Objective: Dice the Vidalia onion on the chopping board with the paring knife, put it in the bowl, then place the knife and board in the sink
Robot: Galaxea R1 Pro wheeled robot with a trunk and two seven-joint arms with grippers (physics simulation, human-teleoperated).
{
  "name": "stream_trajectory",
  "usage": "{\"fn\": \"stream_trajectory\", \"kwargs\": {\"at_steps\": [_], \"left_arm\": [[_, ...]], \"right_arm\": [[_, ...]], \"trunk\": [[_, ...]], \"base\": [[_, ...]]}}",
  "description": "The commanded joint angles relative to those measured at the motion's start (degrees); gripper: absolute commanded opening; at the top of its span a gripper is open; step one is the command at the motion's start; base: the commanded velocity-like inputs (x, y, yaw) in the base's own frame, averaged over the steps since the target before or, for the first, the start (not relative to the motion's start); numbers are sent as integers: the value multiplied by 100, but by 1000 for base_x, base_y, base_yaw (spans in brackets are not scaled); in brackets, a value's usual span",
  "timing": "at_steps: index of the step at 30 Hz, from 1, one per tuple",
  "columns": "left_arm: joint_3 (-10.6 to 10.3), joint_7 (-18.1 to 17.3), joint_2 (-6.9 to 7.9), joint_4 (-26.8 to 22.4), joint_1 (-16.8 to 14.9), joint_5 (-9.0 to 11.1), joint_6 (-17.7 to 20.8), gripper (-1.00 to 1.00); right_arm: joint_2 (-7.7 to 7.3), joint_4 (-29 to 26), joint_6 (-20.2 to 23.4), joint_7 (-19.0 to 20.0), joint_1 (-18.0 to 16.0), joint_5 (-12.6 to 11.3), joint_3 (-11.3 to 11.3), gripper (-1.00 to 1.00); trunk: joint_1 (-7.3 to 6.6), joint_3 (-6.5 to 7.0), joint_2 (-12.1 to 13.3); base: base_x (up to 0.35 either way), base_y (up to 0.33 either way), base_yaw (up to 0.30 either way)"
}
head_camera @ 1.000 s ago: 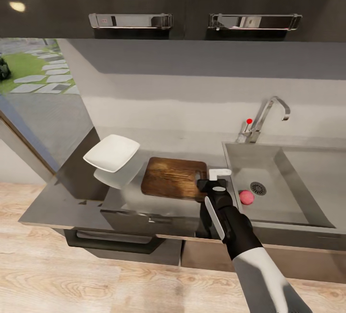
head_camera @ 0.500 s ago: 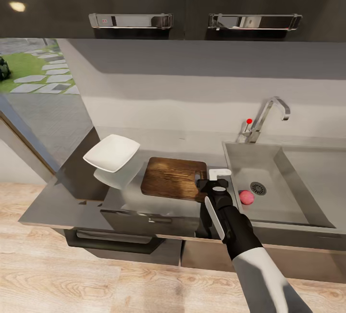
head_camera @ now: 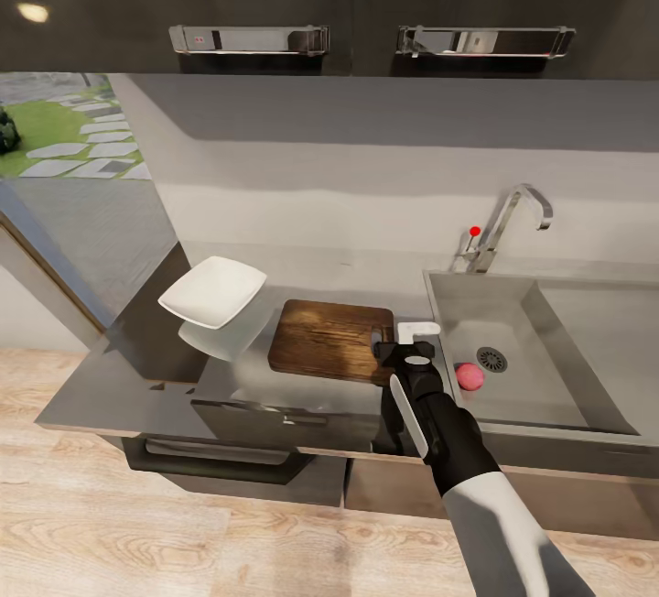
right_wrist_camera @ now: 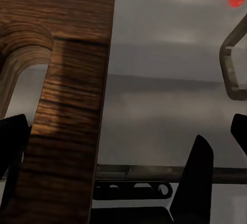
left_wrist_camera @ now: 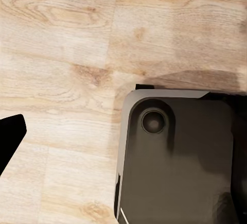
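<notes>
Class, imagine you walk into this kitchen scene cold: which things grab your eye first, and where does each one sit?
The brown chopping board lies on the dark countertop, with the right gripper at its handle end beside the sink. A pink-red round thing, probably the onion, sits in the basin near the drain. A white bowl stands left of the board.

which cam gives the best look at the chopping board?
Head view: the whole chopping board lies flat on the countertop, between the bowl and the sink. The right wrist view catches just its handle-slot end, close up. The left wrist view looks at floor.
</notes>
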Motion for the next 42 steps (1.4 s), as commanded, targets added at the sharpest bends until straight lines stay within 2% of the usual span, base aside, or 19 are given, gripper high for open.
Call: {"fn": "stream_trajectory", "kwargs": {"at_steps": [1,9,14,21,30,42], "left_arm": [[-1,0,0,-5,1,23,-11,100],[-1,-3,0,1,1,24,-7,100],[-1,-3,-3,3,1,24,-3,100],[-1,-6,-5,2,1,24,-2,100],[-1,-8,-2,-1,1,24,-3,100],[-2,-7,-5,-1,1,24,-10,100]], "right_arm": [[-1,-7,37,-26,-4,-32,12,100],[-1,-132,63,-26,-3,-27,13,100],[-1,-376,247,-26,-4,-17,11,100],[-7,-1051,760,-32,-4,-1,7,100],[-9,-2078,1702,-46,-4,11,4,100],[-46,-2284,1888,-52,-4,12,11,100]], "trunk": [[3,-8,-8],[3,-8,-8],[3,-8,-8],[3,-8,-8],[3,-8,-8],[3,-8,-8]], "base": [[0,0,0],[0,0,0],[0,0,0],[0,0,0],[-5,0,0],[-256,0,0]]}}
